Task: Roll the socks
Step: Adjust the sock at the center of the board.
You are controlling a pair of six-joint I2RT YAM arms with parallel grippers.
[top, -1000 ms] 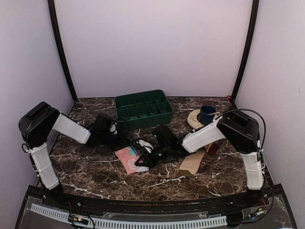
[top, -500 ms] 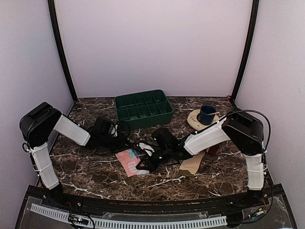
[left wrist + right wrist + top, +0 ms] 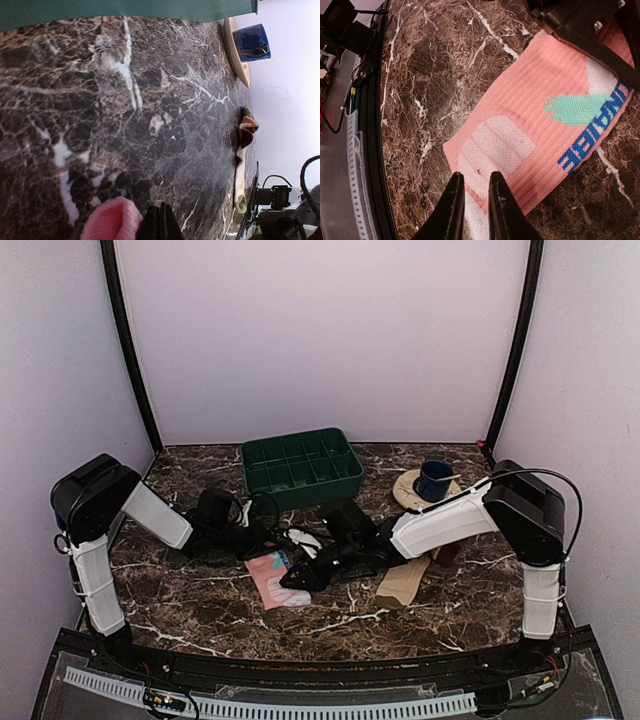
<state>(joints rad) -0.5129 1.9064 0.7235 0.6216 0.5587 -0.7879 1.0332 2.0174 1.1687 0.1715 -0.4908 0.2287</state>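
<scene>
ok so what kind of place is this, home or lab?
Probably a lab test booth: plain walls close in a marble-look tabletop, left arm and right arm are bolted at its near edge, with staged props like a green tray.

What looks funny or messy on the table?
The socks don't match and they lie apart. The pink sock is flat near the middle. The tan sock sits to its right, partly under the right arm, with its maroon end scrunched up. Nothing looks spilled or broken.
</scene>
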